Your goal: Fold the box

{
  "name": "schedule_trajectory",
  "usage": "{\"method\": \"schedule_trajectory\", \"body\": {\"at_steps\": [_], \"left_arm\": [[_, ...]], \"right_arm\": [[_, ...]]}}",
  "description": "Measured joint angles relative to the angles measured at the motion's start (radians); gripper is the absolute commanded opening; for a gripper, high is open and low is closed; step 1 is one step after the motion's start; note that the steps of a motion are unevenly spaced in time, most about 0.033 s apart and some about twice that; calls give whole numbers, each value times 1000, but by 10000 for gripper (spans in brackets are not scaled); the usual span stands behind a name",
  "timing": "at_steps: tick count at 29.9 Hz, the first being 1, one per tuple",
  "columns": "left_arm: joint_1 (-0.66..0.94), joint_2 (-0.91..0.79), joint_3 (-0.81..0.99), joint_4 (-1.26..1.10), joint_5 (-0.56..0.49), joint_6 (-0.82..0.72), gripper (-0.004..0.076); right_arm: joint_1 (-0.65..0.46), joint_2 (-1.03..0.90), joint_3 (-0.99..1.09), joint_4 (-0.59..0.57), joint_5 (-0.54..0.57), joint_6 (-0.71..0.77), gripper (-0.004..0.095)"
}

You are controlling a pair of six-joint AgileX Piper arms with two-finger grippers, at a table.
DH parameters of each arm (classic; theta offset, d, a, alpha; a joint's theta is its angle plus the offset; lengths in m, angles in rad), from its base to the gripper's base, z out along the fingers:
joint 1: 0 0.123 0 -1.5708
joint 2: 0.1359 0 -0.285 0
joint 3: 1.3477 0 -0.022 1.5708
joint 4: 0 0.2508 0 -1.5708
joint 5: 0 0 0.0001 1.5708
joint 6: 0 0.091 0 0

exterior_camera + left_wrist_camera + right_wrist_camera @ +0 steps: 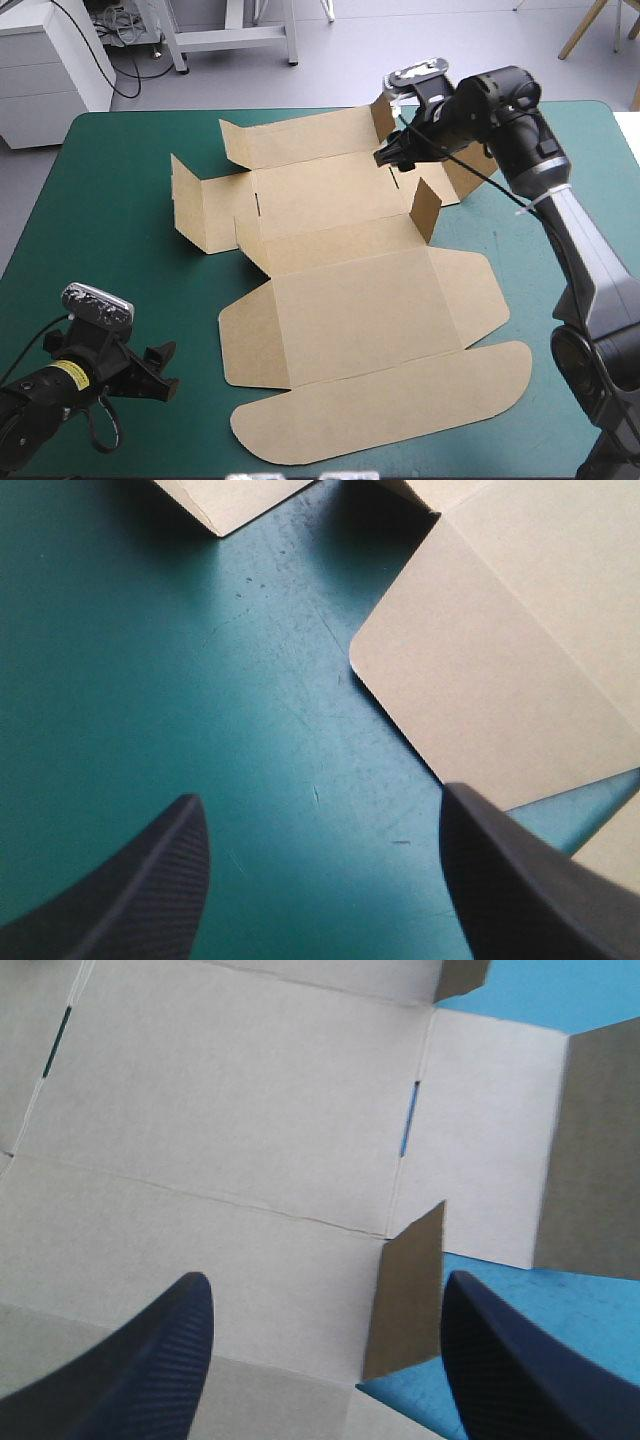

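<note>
The brown box [360, 300] lies mostly flat at the middle of the teal-green table [120, 200], a few far flaps raised, the right gripper [393, 157] hanging wide apart over its far panels with nothing held, the left gripper [160, 370] likewise spread and unladen near the near-left corner.

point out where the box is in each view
High view: the box lies spread over the middle of the teal-green cover, far flaps raised.
Left wrist view: its rounded flap lies ahead of the open left end effector.
Right wrist view: the box fills most of the picture, under the open right end effector.
Shared landmark: the teal-green cover, bare beside the board in all three.
</note>
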Motion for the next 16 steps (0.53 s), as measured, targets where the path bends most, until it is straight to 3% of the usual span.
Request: {"method": "schedule_trajectory", "body": {"at_steps": [5,9,11,16], "left_arm": [[0,0,0,0,22,0,464],[0,0,0,12,32,0,464],[0,0,0,18,32,0,464],[0,0,0,25,32,0,464]], "right_arm": [[-87,-53,-7,4,9,3,611],[-166,-77,-7,72,12,-28,712],[-182,-85,-5,100,12,-53,765],[-183,-79,51,125,12,-79,767]]}}
